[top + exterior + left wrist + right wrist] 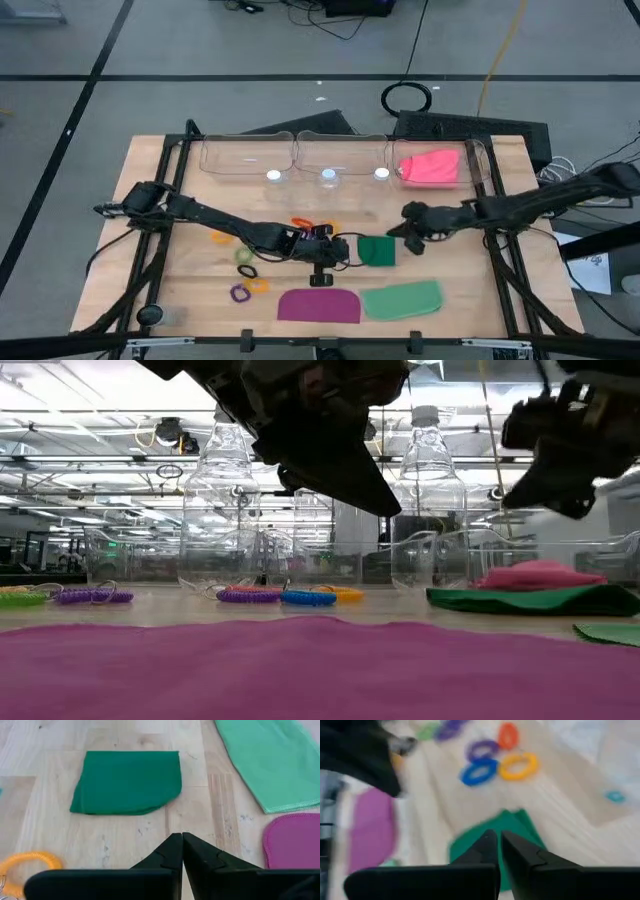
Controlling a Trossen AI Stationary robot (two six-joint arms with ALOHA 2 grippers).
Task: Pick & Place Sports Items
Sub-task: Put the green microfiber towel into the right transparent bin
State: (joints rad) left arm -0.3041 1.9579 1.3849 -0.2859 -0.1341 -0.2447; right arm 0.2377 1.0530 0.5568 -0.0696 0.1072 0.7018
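Observation:
The dark green piece (377, 250) lies flat on the table's middle; it also shows in the left wrist view (127, 782). The purple piece (318, 305) and the light green piece (402, 298) lie flat near the front edge. The pink piece (435, 166) lies in the right clear bin. Several small rings (245, 262) lie scattered left of centre, and several more (492, 762) show in the right wrist view. My left gripper (338, 250) is shut and empty, just left of the dark green piece. My right gripper (410, 228) is shut and empty, raised above that piece's far right side.
Three clear bins (247, 157) stand in a row along the far edge, with clear bottles (222, 500) standing there. A black frame (165, 190) borders the table. Bare wood shows at the table's right (470, 270).

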